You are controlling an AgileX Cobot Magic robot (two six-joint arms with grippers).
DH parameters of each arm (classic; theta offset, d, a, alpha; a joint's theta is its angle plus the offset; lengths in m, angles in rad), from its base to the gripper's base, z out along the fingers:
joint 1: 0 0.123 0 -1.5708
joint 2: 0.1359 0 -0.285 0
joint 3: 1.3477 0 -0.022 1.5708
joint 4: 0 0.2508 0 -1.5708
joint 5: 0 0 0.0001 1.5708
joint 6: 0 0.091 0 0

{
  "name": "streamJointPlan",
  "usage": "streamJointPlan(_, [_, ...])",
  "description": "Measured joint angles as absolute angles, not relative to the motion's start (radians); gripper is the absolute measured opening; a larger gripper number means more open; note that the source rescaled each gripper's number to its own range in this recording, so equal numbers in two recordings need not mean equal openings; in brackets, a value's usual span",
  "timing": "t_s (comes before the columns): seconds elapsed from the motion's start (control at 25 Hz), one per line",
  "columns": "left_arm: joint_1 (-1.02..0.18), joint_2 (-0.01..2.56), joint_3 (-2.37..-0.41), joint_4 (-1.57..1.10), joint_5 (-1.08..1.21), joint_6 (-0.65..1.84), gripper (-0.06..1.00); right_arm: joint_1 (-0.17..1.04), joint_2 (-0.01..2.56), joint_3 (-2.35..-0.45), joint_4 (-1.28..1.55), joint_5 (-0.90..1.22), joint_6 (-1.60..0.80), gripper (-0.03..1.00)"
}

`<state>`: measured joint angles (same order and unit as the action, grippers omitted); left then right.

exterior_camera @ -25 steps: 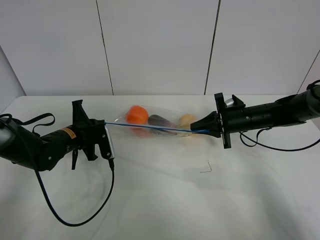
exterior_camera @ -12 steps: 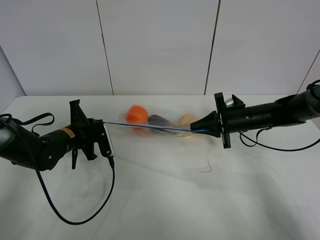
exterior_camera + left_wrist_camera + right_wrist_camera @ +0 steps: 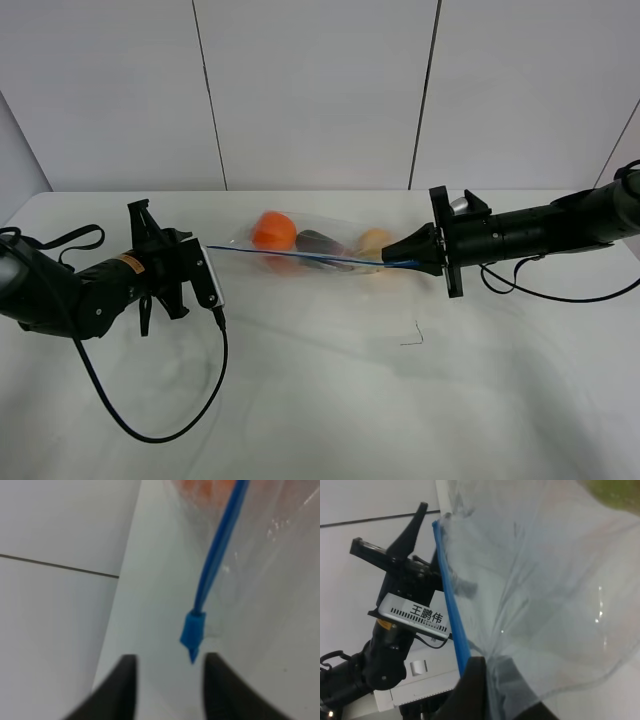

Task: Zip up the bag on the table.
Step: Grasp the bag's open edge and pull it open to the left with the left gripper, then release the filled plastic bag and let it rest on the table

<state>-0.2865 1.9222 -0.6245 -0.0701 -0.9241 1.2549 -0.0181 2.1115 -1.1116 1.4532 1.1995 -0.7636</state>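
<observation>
Since one second ago, the left pincer (image 3: 192, 252) has drawn back leftward, away from the bag (image 3: 330, 262); the bag and the right pincer (image 3: 413, 262) have held their places. The left pincer is released; in the left wrist view its two dark fingers (image 3: 122, 685) stand apart, with the blue slider (image 3: 192, 632) just ahead of the tips and touching neither. The right pincer is clenched on the bag's right end, where the blue zipper strip (image 3: 290, 255) runs into its fingers (image 3: 472, 680). The bag sits between the two pincers, over the rear middle of the white tabletop (image 3: 400, 400); the zipper strip runs straight from the slider to the right pincer. Through the clear plastic show an orange fruit (image 3: 273, 230), a purple fruit (image 3: 320, 241) and a yellow fruit (image 3: 375, 240), in that order from left to right.
</observation>
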Motion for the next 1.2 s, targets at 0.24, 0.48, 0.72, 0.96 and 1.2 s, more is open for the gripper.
streamJointPlan(0.24, [-0.261,1.922,-0.625,-0.101,-0.916,1.231,0.71,-0.018,2.112,-1.112,1.456,1.2,-0.764,0.0])
streamJointPlan(0.48, [-0.249,1.922,-0.625,-0.325,-0.915,1.153,0.72,-0.018,2.112,-1.112,1.457,1.2,-0.764,0.0])
streamJointPlan(0.72, [-0.249,1.922,-0.625,-0.487,-0.914,0.776,0.73,-0.018,2.112,-1.112,1.457,1.2,-0.764,0.0])
streamJointPlan(0.96, [-0.249,1.922,-0.625,-0.495,-0.913,0.206,0.73,-0.018,2.112,-1.112,1.457,1.201,-0.764,0.0])
streamJointPlan(1.2, [-0.21,1.855,-0.624,-0.494,-0.789,0.156,0.73,-0.018,2.112,-1.112,1.457,1.201,-0.764,0.0])
